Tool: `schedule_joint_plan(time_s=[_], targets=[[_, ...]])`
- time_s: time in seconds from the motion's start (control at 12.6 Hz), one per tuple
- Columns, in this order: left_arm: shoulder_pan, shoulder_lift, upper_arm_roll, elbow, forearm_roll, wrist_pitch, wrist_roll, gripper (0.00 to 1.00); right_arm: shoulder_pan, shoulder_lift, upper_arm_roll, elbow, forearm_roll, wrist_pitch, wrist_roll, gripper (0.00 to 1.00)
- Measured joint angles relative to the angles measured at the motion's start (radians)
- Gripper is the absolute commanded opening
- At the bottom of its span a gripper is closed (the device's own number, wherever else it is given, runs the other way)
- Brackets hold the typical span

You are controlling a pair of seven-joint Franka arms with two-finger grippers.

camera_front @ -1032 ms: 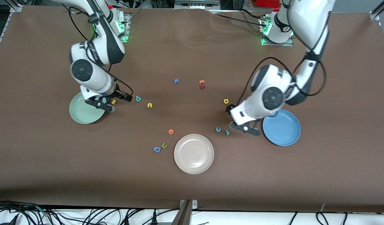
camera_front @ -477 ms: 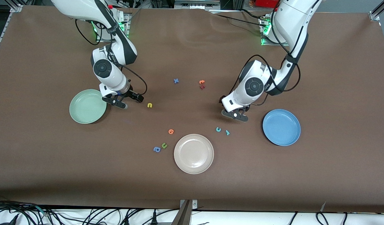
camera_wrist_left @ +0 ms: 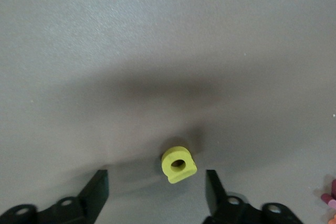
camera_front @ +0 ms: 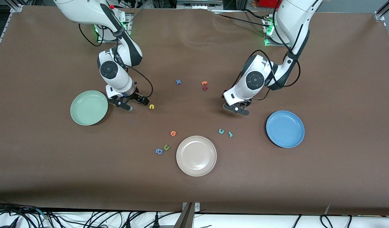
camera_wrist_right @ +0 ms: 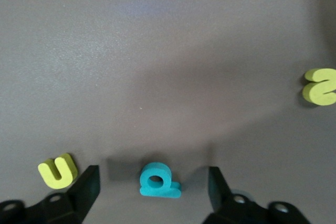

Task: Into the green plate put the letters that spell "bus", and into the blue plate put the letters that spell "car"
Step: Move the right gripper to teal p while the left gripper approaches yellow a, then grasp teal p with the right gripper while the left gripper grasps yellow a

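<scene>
Only the foam letters themselves can be read: a yellow "u", a teal "b", a yellow "s" and a blue "x".

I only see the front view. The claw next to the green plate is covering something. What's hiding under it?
Observer: A teal "b". It lies on the table between the right claw's open fingers, and neither finger touches it.
Operator: I can't find the yellow "s" either!
Observer: The right wrist view shows the yellow "s" lying flat on the bare table, not on a plate.
Operator: And the other claw?
Observer: The left claw is open around a yellow "a", which sits on the table with a gap on each side.
</scene>
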Motion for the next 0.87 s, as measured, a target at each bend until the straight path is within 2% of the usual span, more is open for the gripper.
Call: schedule_joint_plan(time_s=[0.08, 0.24, 0.4, 0.79, 0.87], targets=[[0.000, -0.001, -0.004, -0.002, 0.000, 0.001, 0.000, 0.79, 0.000, 0.002, 0.000, 0.000, 0.000, 0.000, 0.002, 0.62], [-0.002, -0.001, -0.009, -0.004, 0.000, 0.008, 0.000, 0.79, 0.000, 0.003, 0.000, 0.000, 0.000, 0.000, 0.004, 0.58], [-0.011, -0.001, -0.012, -0.009, 0.000, 0.018, -0.004, 0.67, 0.000, 0.003, 0.000, 0.000, 0.000, 0.000, 0.006, 0.57], [-0.019, 0.006, -0.012, -0.020, 0.000, 0.049, -0.007, 0.51, -0.001, 0.001, 0.000, -0.001, 0.000, -0.001, 0.007, 0.30], [-0.019, 0.006, -0.012, -0.020, 0.000, 0.052, -0.007, 0.51, -0.001, 0.000, 0.000, -0.001, 0.000, -0.002, 0.007, 0.24]])
